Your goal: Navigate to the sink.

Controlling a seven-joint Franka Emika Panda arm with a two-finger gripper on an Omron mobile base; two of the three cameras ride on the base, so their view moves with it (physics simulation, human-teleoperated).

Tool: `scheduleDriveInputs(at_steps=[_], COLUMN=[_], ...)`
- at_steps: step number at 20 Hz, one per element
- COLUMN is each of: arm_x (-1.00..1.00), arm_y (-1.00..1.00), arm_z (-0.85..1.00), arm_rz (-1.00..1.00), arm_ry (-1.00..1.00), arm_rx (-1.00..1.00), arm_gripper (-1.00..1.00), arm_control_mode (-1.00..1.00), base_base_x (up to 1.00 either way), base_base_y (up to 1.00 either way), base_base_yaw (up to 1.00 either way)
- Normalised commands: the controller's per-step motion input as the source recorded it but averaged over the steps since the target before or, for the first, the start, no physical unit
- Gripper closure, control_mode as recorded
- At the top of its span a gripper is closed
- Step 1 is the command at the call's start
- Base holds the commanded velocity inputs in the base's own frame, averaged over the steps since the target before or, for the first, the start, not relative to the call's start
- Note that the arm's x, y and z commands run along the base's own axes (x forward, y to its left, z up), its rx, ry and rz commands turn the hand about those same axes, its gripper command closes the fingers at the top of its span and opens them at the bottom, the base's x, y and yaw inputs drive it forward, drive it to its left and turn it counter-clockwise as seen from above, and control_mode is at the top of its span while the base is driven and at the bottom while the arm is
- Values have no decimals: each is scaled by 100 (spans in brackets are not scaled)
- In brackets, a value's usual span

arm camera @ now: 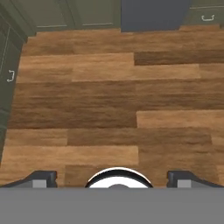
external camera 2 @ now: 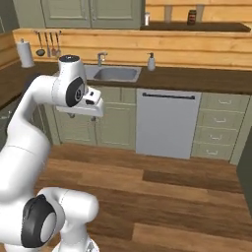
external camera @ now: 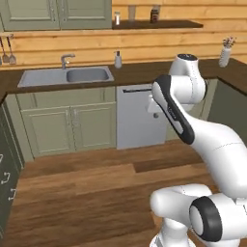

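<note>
Gripper: gripper (arm camera: 112, 178) hangs over bare wood floor, well back from the sink; its two dark fingertips (arm camera: 40, 178) stand wide apart with nothing between them
Arm: white arm (external camera: 193, 130) is folded up high in front of the counter run, its hand level with the cabinet doors under the sink
Sink: sink (external camera: 65, 76) is set into the dark counter against the back wall, a grey rectangle with the flat drainboard on its left and the deep basin on its right; from the other side its basin (external camera 2: 115, 74) shows past the arm's upper joint
Faucet: curved grey faucet (external camera: 66, 60) rises at the sink's back edge, about at its middle
Soap bottle: pale soap bottle (external camera: 117, 60) stands on the counter just beside the sink, on its right
Dishwasher: grey dishwasher (external camera 2: 167, 123) sits below the counter, to the right of the sink
Cabinets: green sink cabinets (external camera: 67, 123) with two doors are directly beneath the sink
Counter: dark wooden counter (external camera 2: 197, 79) runs along the wall on both sides of the sink
Utensils: hanging utensils (external camera 2: 48, 44) are on the wall to the left of the sink, with a paper towel roll (external camera 2: 25, 53) further left
Shelf: shelf (external camera: 157, 24) is above and to the right of the sink, carrying a few small jars
Floor: wood plank floor (arm camera: 109, 100) lies between the robot and the sink cabinets
</note>
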Motion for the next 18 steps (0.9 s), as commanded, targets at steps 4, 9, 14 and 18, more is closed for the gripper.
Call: scheduleDriveInputs(at_steps=[4, 9, 14, 18], arm_x=[0, 0, 0, 0], arm_y=[0, 0, 0, 0], arm_z=[0, 0, 0, 0], arm_rz=[0, 0, 0, 0], arm_ry=[0, 0, 0, 0], arm_rx=[0, 0, 0, 0], arm_gripper=[-100, -100, -100, -100], arm_control_mode=[100, 100, 100, 100], base_base_x=[100, 100, 100, 100], base_base_y=[72, 40, 25, 65], base_base_yaw=[-23, 4, 16, 5])
